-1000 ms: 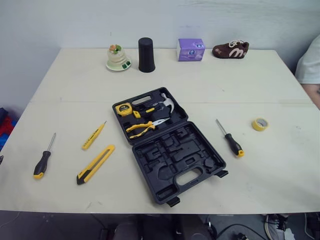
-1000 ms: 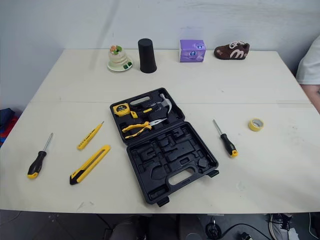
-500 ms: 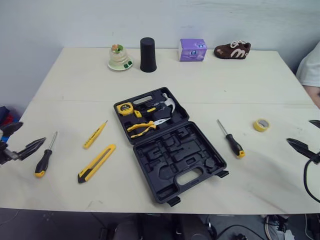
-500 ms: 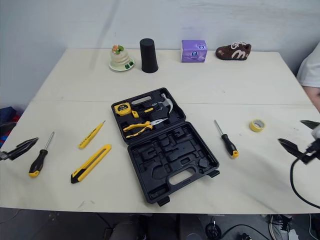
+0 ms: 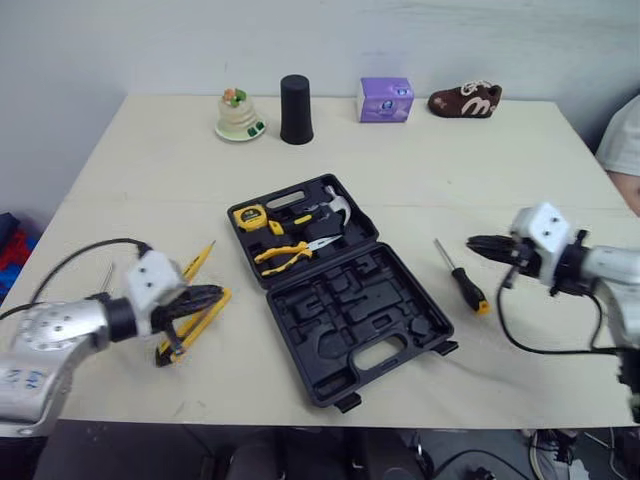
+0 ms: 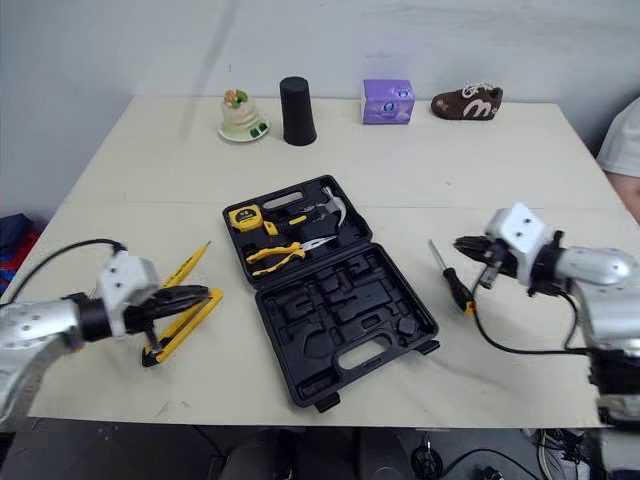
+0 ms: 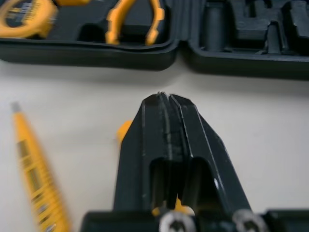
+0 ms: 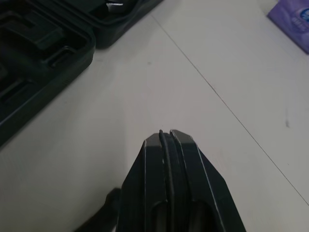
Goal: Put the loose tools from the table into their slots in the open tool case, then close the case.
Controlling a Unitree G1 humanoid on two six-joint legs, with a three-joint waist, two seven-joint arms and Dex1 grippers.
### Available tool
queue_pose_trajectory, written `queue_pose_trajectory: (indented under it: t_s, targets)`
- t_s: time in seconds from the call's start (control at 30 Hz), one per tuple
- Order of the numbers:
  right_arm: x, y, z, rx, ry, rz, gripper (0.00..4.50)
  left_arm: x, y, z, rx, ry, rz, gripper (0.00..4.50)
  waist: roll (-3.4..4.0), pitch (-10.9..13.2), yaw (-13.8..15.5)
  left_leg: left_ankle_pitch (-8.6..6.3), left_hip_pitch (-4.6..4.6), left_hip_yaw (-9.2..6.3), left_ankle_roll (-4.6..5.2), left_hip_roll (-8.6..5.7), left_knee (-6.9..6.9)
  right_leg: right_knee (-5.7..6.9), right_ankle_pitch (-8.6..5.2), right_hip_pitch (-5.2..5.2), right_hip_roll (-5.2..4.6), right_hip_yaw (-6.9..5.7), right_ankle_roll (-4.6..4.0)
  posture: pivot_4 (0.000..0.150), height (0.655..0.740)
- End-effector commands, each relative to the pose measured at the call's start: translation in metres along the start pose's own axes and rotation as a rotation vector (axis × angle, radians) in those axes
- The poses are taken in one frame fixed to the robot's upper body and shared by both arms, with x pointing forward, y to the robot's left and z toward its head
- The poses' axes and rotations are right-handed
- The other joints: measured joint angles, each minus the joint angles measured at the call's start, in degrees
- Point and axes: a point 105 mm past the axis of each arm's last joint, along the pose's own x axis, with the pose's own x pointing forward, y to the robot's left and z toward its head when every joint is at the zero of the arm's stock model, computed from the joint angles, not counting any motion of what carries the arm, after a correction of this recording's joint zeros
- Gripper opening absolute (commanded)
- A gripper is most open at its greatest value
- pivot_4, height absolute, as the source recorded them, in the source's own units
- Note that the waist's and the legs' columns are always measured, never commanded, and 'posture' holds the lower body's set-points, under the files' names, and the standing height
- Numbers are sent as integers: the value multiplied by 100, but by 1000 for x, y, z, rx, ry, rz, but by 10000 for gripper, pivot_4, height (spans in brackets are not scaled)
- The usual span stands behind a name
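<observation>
The black tool case (image 5: pixel 345 300) lies open mid-table; its far half holds a yellow tape measure (image 5: pixel 247 216), yellow-handled pliers (image 5: pixel 283 256) and a hammer (image 5: pixel 330 204). My left gripper (image 5: pixel 212 294) is shut and empty, its tip just above the yellow utility knife (image 5: pixel 190 328), with the yellow tester screwdriver (image 5: pixel 197 261) beside it. My right gripper (image 5: pixel 472 243) is shut too, holding nothing and pointing left just short of the shaft of the black-and-yellow screwdriver (image 5: pixel 464 282). The left wrist view shows the shut fingers (image 7: pixel 164 125) aimed at the case wall (image 7: pixel 145 57).
Along the far edge stand a small cake figurine (image 5: pixel 238 115), a black cup (image 5: pixel 294 110), a purple box (image 5: pixel 383 99) and a brown shoe (image 5: pixel 464 100). A person's sleeve (image 5: pixel 622 135) shows at the right. Bare tabletop lies beyond the case.
Both arms have swung in over the table from its sides. Both grippers, open half a second ago, are now shut. The right arm now covers the yellow tape roll.
</observation>
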Motion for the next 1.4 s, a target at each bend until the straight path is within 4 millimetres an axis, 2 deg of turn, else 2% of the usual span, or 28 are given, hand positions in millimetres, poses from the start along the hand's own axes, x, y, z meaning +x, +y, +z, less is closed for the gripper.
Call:
queue_pose_trajectory:
  t_s: [0.03, 0.13, 0.3, 0.57, 0.7, 0.83, 1.0, 1.07, 1.13, 1.4]
  targets:
    - [21, -3, 3, -62, 48, 12, 0, 15, 1, -9, 26, 94, 61, 887, 1, 1, 5, 0, -1, -1, -1, 0, 0, -1, 0, 0, 0, 0, 0, 1500, 7400]
    - [39, -5, 6, -108, 59, 14, 0, 31, -6, -6, -4, 78, 64, 887, 2, 1, 30, -1, -11, 0, -1, -2, 1, -6, -1, -6, 1, -1, -1, 1500, 7400]
    - [66, -4, 9, -120, 66, 36, 0, 45, -17, -4, -48, 68, 45, 887, 3, 2, 74, -10, -37, 2, 6, 8, 57, -2, -1, -12, 4, 1, 0, 1500, 7400]
    - [89, 11, 16, -114, 19, 120, 0, 57, -11, 4, -45, 41, 64, 887, 3, 2, 105, -10, -36, 0, 7, 6, 61, 4, -1, -10, 1, 0, 0, 1500, 7400]
    - [93, 25, 12, -115, 8, 179, 0, 67, -7, 11, -31, 23, 57, 887, 4, 2, 106, -10, -36, 0, 7, 7, 59, 4, -1, -10, 2, -1, 0, 1500, 7400]
    - [83, 34, 13, -101, -33, 234, 0, 75, -7, 17, 4, 13, 14, 887, 4, 2, 158, -9, -36, -2, 7, 5, 60, 4, -1, -9, 2, -4, 0, 1500, 7400]
    - [59, 52, 16, -106, -75, 340, 0, 84, -12, 23, 54, -4, -63, 887, 4, 2, 256, -12, -37, -3, 10, 1, 58, -2, -1, -7, 2, -6, 0, 1500, 7400]
    - [43, 65, 15, -104, -80, 377, 0, 91, -15, 30, 115, -25, -119, 887, 4, 2, 252, -14, -36, -1, 10, 2, 60, -3, -1, -6, 1, -4, 0, 1500, 7400]
    - [27, 74, 11, -115, -51, 389, 0, 98, -18, 36, 167, -37, -167, 887, 10, 3, 367, -13, -40, -12, 14, -6, 59, -1, -1, -4, 0, -15, 0, 1500, 7400]
    - [-1, 76, 2, -95, 35, 303, 0, 117, -21, 41, 250, -47, -222, 887, 9, 3, 409, -24, -44, -3, 23, -8, 69, -11, 1, -4, 5, -11, 4, 1500, 7400]
